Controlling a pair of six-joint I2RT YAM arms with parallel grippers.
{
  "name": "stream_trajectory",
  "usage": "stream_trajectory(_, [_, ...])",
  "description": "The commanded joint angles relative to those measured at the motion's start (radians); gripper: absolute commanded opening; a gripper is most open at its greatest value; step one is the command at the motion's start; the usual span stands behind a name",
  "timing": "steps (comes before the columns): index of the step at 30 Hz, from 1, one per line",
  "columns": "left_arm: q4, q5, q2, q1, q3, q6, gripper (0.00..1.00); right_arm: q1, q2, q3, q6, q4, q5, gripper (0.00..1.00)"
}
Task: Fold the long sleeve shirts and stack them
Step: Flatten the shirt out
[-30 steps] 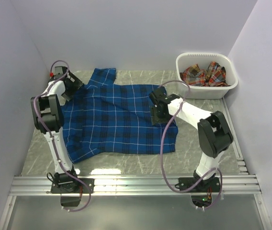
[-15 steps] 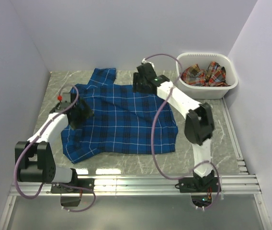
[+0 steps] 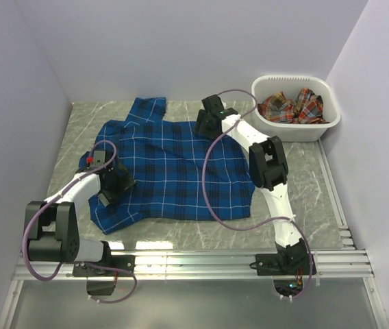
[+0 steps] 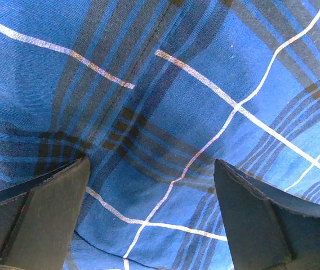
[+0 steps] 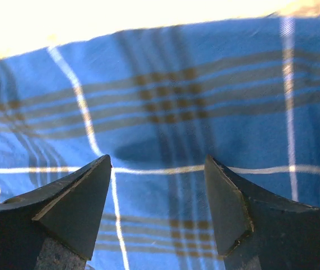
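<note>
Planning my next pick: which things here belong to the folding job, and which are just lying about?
Job: blue plaid shirt, spread on the table; red-orange plaid shirt, crumpled in the white basket.
Lying about: white basket; table.

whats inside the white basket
A crumpled red-orange plaid shirt lies in the white basket. The cloth hides the basket's floor, so I cannot tell whether anything lies beneath it.
</note>
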Motion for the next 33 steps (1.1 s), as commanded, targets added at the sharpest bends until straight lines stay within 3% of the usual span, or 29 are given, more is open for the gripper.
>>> stream_trajectory(1, [0.014,0.065,0.027,-0.001,-0.053,-0.017,0.99,-0.047,0.021,0.037,0.070,0.037,-0.083,0.74])
stream_trajectory(12, [-0.040,0.079,-0.014,0.036,-0.063,-0.026,0.99,-0.147,0.133,0.180,0.127,0.011,-0.148,0.74])
stream_trajectory(20, [-0.156,0.068,-0.099,0.062,0.025,0.032,0.99,-0.168,0.076,0.201,0.059,0.033,-0.138,0.74])
stream_trajectory(28, [-0.130,0.077,-0.177,0.048,0.108,0.009,0.99,-0.093,-0.132,-0.039,-0.063,0.085,-0.207,0.71])
stream_trajectory(33, [-0.084,0.024,-0.072,-0.073,0.217,0.014,0.98,-0.044,-0.247,-0.245,-0.070,0.162,-0.163,0.69])
